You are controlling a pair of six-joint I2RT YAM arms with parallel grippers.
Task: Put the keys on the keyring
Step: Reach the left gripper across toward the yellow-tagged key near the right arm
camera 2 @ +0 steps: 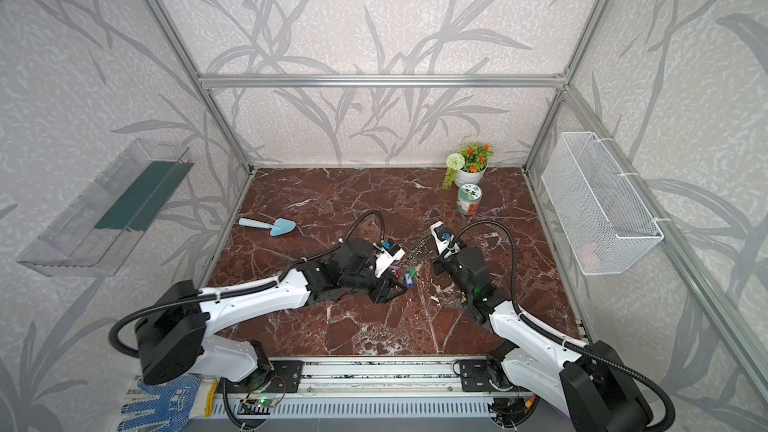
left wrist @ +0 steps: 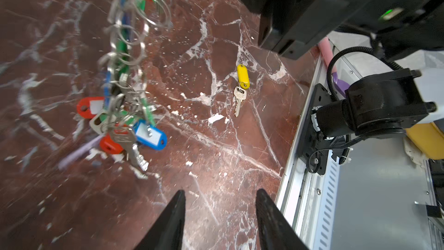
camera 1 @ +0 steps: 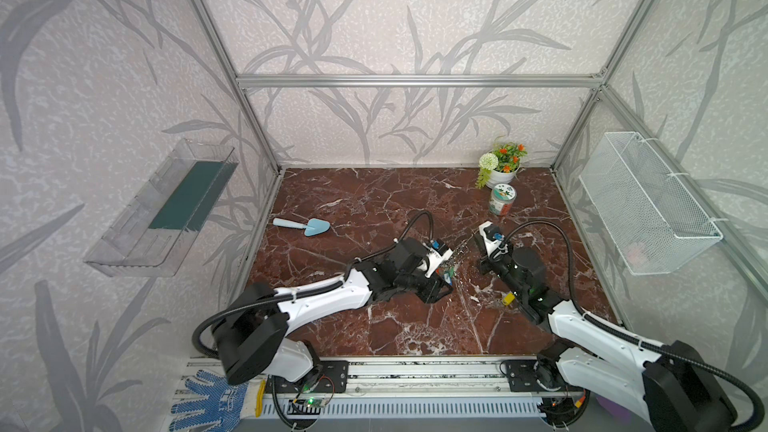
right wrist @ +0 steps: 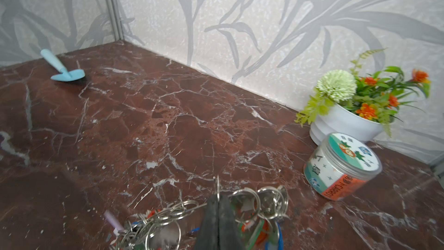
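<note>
The keys, a silvery key on a yellow tag, lie flat on the marble near the front right; in a top view the yellow tag shows beside the right arm. My right gripper is shut on the keyring, a thin grey hoop held above the table. Many small rings and keys with red, green and blue tags hang from it in a bunch. My left gripper is open and empty over bare marble, beside the bunch and short of the yellow-tagged keys.
A light blue trowel lies at the middle left. A white flower pot and a lidded jar stand at the back right. A wire basket hangs on the right wall, a clear shelf on the left wall.
</note>
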